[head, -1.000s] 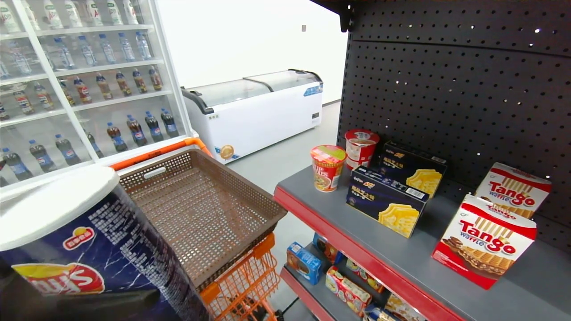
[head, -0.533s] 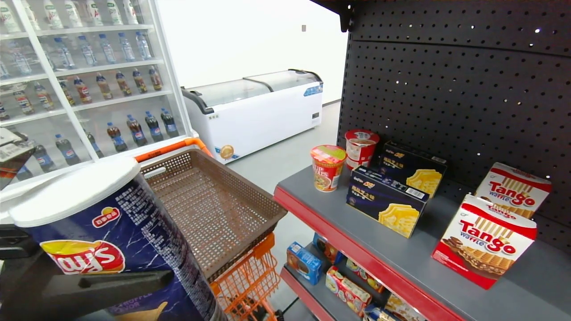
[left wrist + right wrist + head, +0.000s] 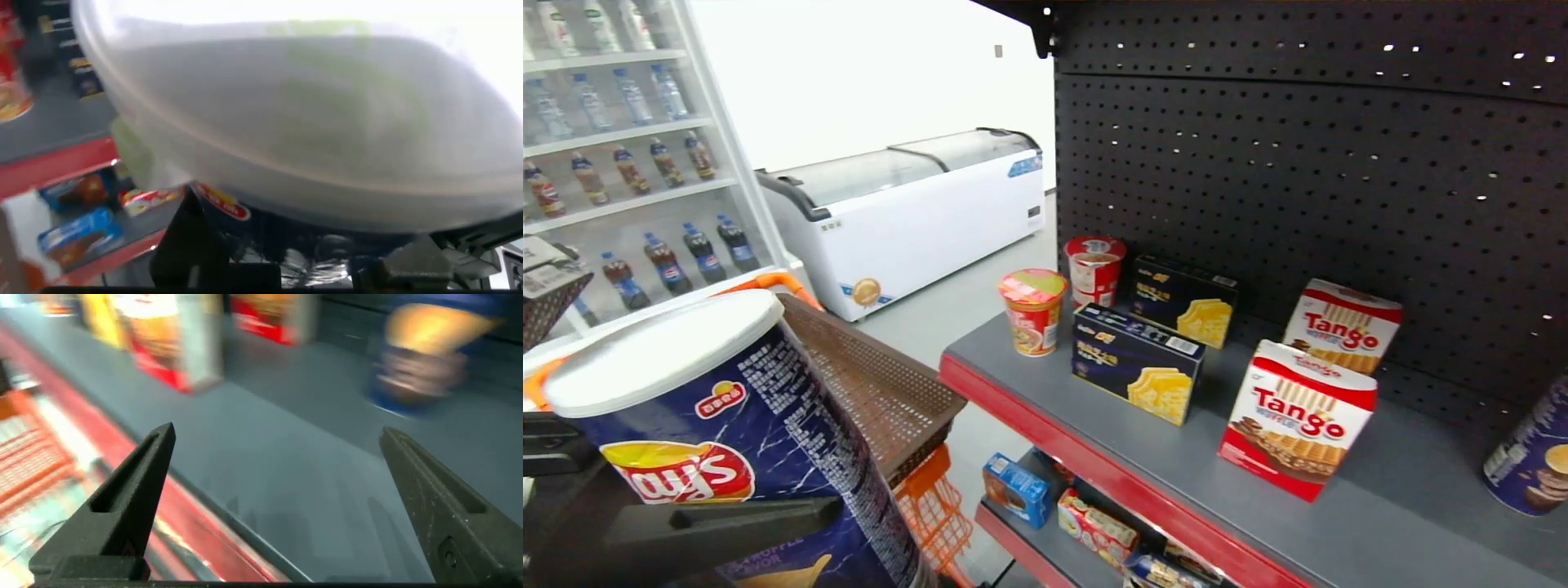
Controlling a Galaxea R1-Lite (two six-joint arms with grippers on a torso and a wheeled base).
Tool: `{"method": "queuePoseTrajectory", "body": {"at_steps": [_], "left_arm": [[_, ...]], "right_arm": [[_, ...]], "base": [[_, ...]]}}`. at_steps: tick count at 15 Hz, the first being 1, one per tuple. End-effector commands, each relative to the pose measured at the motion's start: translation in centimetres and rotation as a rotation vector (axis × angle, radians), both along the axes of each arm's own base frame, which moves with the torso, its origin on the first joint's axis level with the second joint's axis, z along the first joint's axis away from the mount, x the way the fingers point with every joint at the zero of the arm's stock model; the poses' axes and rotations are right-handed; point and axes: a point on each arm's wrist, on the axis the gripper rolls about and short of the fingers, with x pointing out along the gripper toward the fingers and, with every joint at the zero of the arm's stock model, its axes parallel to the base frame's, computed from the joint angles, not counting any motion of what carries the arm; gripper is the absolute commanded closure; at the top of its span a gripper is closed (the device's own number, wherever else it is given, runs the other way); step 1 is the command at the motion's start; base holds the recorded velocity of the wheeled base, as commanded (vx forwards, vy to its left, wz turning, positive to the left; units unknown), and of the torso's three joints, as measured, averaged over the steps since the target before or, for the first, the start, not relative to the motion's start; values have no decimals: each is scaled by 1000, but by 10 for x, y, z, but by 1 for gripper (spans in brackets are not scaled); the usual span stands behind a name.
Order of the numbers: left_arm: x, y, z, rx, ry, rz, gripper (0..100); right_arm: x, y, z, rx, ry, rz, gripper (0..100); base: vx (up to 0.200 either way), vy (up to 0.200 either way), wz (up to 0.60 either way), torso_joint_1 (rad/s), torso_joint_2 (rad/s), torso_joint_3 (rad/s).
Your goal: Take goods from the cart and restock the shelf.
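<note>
A blue chips can [image 3: 727, 441] with a white lid stands upright at the lower left of the head view. My left gripper [image 3: 698, 523] is shut on it, one dark finger [image 3: 719, 516] lying across its front. In the left wrist view the can's lid [image 3: 310, 114] is very close, with the blue body [image 3: 245, 233] under it. The brown cart basket [image 3: 882, 384] lies just behind the can. My right gripper [image 3: 278, 498] is open with nothing between its fingers, above the grey shelf board [image 3: 310, 457]. A second blue can [image 3: 1531, 457] stands on the shelf [image 3: 1111, 441] at the far right.
On the shelf stand two cup noodles [image 3: 1033, 310], two dark biscuit boxes [image 3: 1135, 363] and two red-and-white wafer boxes [image 3: 1294, 416]. Black pegboard [image 3: 1298, 163] backs it. A lower shelf holds snack boxes [image 3: 1013, 490]. A chest freezer [image 3: 898, 212] and drinks fridge [image 3: 613, 163] stand behind.
The head camera has turned right, so the whole picture slid left and a second can came into view. The held can moved too, but stayed at about the same height.
</note>
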Motion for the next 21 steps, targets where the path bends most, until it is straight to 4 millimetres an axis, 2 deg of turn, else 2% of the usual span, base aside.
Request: {"method": "queuePoseTrajectory", "body": {"at_steps": [1, 16, 21], "left_arm": [[0, 0, 0, 1, 0, 1, 100], [0, 0, -3, 3, 12, 3, 100], [-1, 1, -4, 5, 18, 11, 100]], "right_arm": [[0, 0, 0, 0, 1, 1, 0], [0, 0, 0, 0, 1, 1, 0], [0, 0, 0, 0, 1, 1, 0]], "base": [[0, 0, -600, -2, 2, -2], [0, 0, -600, 1, 3, 4], [0, 0, 0, 0, 0, 0]]}}
